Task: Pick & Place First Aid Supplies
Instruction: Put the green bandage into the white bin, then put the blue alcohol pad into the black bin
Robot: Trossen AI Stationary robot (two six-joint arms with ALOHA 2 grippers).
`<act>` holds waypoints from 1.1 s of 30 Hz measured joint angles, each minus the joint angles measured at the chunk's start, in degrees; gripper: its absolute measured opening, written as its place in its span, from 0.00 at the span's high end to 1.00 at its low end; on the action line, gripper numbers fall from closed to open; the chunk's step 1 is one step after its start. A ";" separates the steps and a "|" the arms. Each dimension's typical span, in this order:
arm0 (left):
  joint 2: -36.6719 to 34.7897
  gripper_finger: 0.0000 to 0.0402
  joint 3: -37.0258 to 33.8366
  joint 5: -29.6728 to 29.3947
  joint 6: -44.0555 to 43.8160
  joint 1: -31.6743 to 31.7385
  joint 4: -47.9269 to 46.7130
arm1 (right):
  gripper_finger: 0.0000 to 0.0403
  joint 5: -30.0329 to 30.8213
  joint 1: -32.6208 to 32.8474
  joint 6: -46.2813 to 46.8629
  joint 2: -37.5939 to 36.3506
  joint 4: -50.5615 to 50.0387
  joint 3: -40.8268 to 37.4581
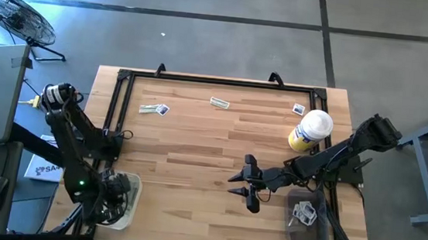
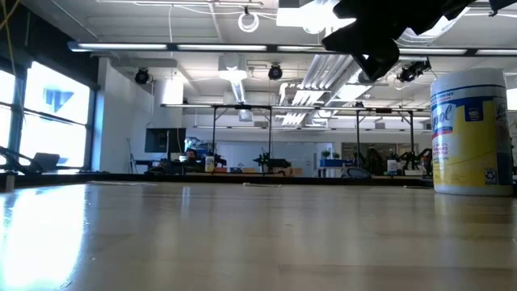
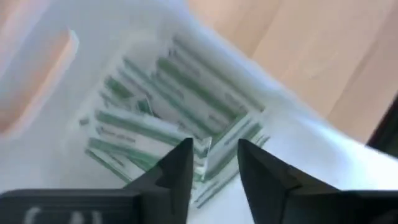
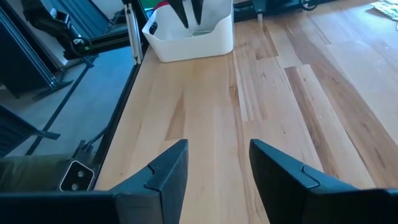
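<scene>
4 loose packets lay on the table far beyond both claws: a pale strip [image 1: 150,108] with a white square [image 1: 163,109] touching it, another strip [image 1: 219,103], and a second square [image 1: 299,109] just past the yellow bottle [image 1: 311,131].

The left gripper [image 3: 213,163] hung inside the white bin [image 1: 130,204] at the table's near left corner, fingers parted and holding nothing, directly above a heap of green-striped strips [image 3: 168,118]. That pose suited dropping a packet or reaching for one; which, I could not tell.

The right gripper [image 4: 217,165] hovered over bare wood near mid-table, fingers spread and empty, the bin well ahead of it, probably waiting clear of the other arm. A dark tray [image 1: 305,219] lay just behind it.
</scene>
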 joint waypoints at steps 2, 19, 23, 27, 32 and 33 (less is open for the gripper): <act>-1.18 0.65 1.68 -4.52 0.91 -0.03 -2.67 | 0.59 0.00 0.00 0.00 0.00 0.02 0.00; -7.29 0.60 1.82 -28.00 8.33 32.22 -16.12 | 0.59 0.50 -0.37 -1.98 0.00 1.58 0.00; -7.29 0.60 -2.90 -28.09 16.16 44.95 -6.31 | 0.59 0.41 0.16 -1.99 0.00 3.09 0.00; -7.02 0.60 -7.98 -27.94 27.46 55.83 9.04 | 0.59 0.47 1.88 -1.96 0.00 4.25 0.00; -4.50 0.60 -12.62 -25.02 35.86 67.45 21.93 | 0.59 2.76 4.47 -1.57 0.00 5.11 0.00; -3.54 0.60 -13.11 -24.46 36.47 69.35 23.09 | 0.59 3.21 4.96 -1.57 0.00 5.24 0.00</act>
